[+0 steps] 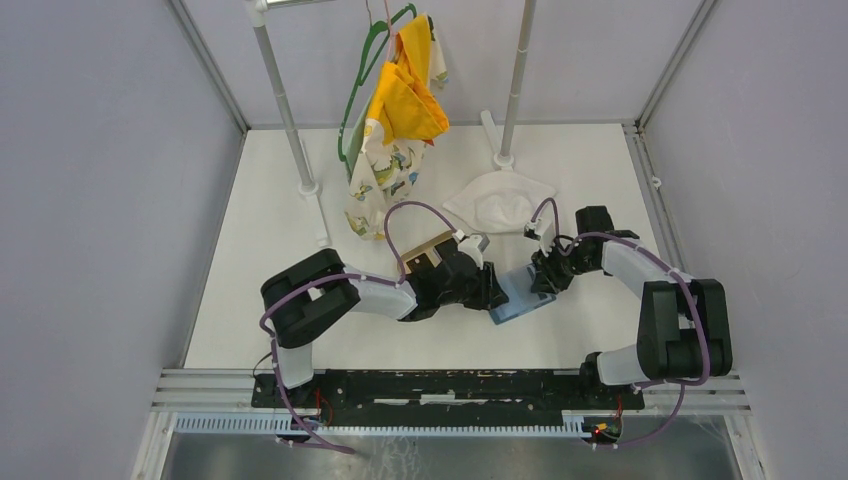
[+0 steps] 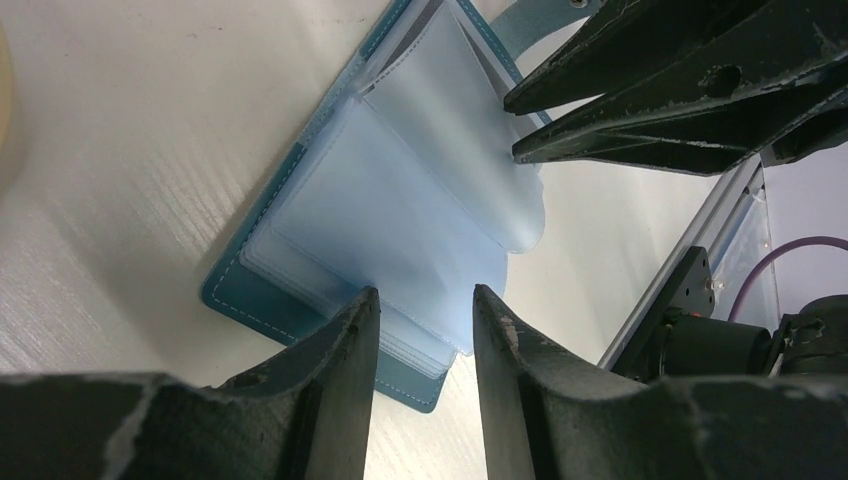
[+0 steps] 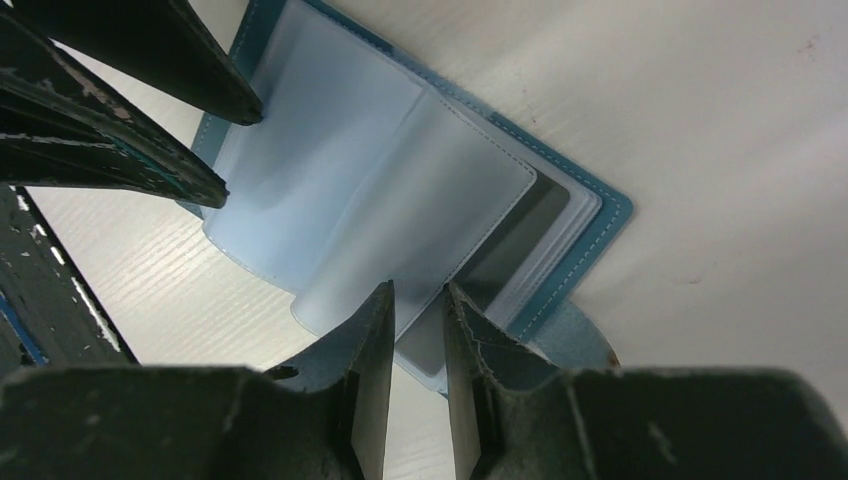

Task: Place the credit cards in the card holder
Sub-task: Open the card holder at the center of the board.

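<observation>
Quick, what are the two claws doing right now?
Left gripper: open, straddling the card holder edge.
Right gripper: narrow around a sleeve; grip cannot be told.

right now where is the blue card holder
In the top view the flat blue card holder lies open on the white table, right of centre, between the left gripper and the right gripper, just in front of the white fabric item.
</observation>
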